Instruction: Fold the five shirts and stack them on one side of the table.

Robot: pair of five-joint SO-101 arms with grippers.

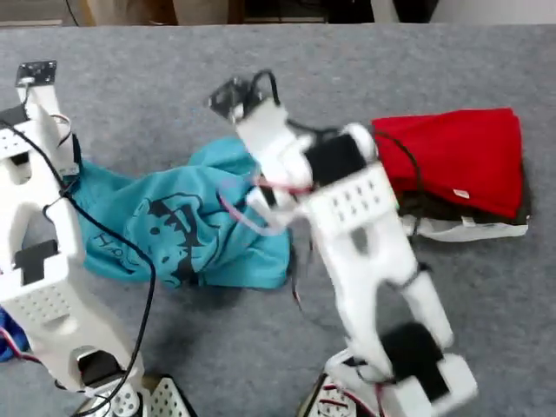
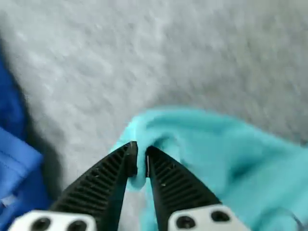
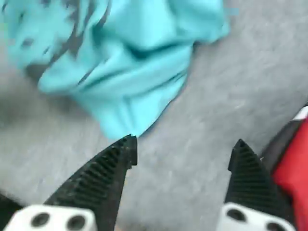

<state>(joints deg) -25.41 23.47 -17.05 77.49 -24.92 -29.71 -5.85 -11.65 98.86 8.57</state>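
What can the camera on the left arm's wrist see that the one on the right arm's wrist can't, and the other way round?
Left wrist view: the left gripper pinched shut on an edge of the teal shirt, with blue cloth off to one side. Right wrist view: the right gripper open above the grey table, the shirt's dark print, and a red shirt at the frame's edge. Both: the teal shirt lying on the grey table.

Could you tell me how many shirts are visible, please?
5: teal shirt mid-table; red shirt, dark shirt, white shirt stacked at right; blue shirt at left edge, mostly hidden.
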